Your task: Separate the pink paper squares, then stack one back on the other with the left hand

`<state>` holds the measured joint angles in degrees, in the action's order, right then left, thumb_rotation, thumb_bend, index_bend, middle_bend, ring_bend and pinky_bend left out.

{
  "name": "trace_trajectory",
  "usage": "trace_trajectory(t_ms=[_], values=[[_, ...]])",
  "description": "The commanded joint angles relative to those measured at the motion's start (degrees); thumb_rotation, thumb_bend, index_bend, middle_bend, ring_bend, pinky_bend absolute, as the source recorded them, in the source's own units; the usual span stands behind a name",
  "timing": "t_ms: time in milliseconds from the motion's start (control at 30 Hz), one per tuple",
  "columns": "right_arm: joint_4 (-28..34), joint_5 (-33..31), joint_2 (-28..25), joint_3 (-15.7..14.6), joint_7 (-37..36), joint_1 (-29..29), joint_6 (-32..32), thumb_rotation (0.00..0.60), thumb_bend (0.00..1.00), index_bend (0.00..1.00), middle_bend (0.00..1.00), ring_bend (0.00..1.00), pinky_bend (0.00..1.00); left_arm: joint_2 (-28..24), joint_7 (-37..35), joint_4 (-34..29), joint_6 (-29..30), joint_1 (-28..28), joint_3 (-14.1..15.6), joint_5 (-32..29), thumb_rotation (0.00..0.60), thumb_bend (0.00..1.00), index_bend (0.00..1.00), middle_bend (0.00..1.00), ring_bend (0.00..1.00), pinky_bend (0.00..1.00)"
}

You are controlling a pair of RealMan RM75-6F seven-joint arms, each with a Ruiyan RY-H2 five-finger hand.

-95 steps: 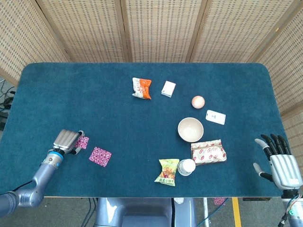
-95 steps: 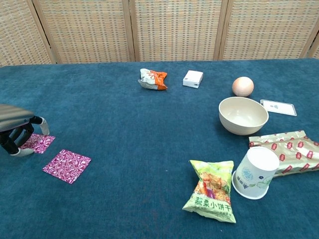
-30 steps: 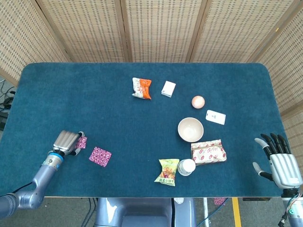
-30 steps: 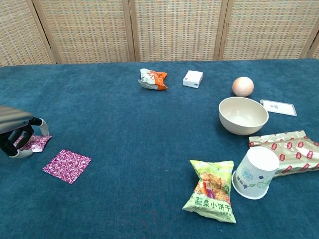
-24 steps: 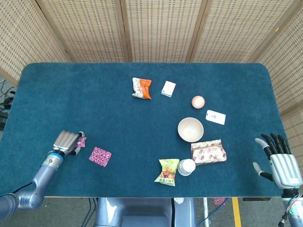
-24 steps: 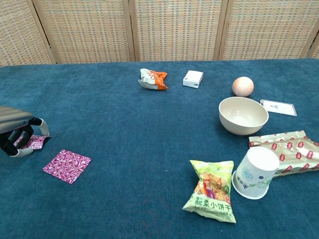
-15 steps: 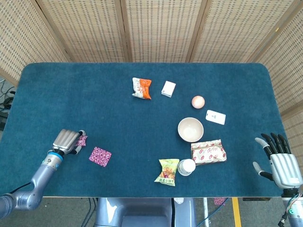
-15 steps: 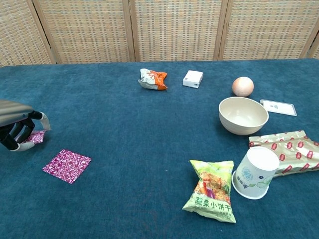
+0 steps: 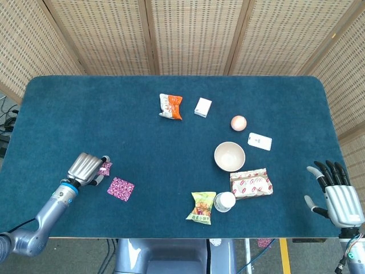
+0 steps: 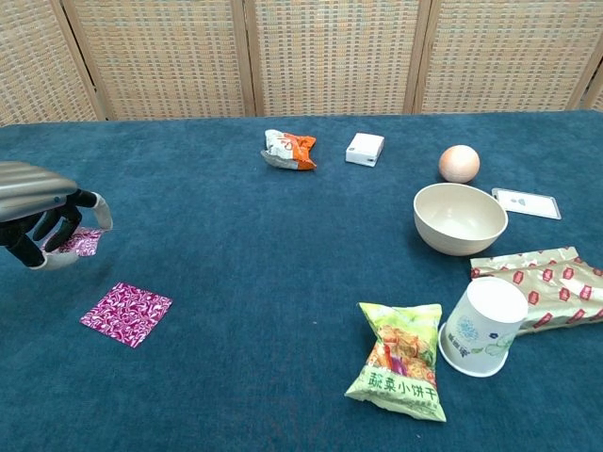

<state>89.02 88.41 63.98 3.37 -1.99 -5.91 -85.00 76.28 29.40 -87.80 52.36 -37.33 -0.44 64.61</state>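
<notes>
The grey metal left hand [image 10: 38, 221] is cut off by the chest view's left edge and covers part of the small patterned pink paper square [image 10: 85, 242] it holds, while the right hand appears only in the head view.

Cup [image 10: 482, 327] between snack bag [image 10: 399, 361], wrapper [image 10: 546, 281].

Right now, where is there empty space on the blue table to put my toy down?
The middle of the table is bare, between the pink square and the orange snack bag. The far left corner is bare too. It is crowded on the right, around the bowl, cup and green snack bag.
</notes>
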Motion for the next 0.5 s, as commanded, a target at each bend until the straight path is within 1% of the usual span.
trace_trajectory(t_ms=[33, 233, 500], values=[[0.05, 0.07, 0.01, -0.05, 0.02, 0.03, -0.03, 0.600, 0.34, 0.17, 0.14, 0.00, 0.00, 0.66, 1.11, -1.12, 0.24, -0.50, 0.62, 1.62, 0.533, 0.39, 0.61, 0.65, 0.58, 0.54], [0.18, 0.23, -0.14, -0.03, 0.11, 0.05, -0.22, 0.600, 0.34, 0.17, 0.14, 0.00, 0.00, 2.11, 3.33, -2.37, 0.12, -1.25, 1.45, 3.56, 0.533, 0.38, 0.61, 0.65, 0.58, 0.54], [0.19, 0.45, -0.12, -0.13, -0.13, 0.13, -0.41, 0.600, 0.34, 0.17, 0.14, 0.00, 0.00, 4.37, 6.16, -3.42, -0.41, -1.68, 2.66, 3.83, 0.533, 0.38, 0.61, 0.65, 0.58, 0.54]])
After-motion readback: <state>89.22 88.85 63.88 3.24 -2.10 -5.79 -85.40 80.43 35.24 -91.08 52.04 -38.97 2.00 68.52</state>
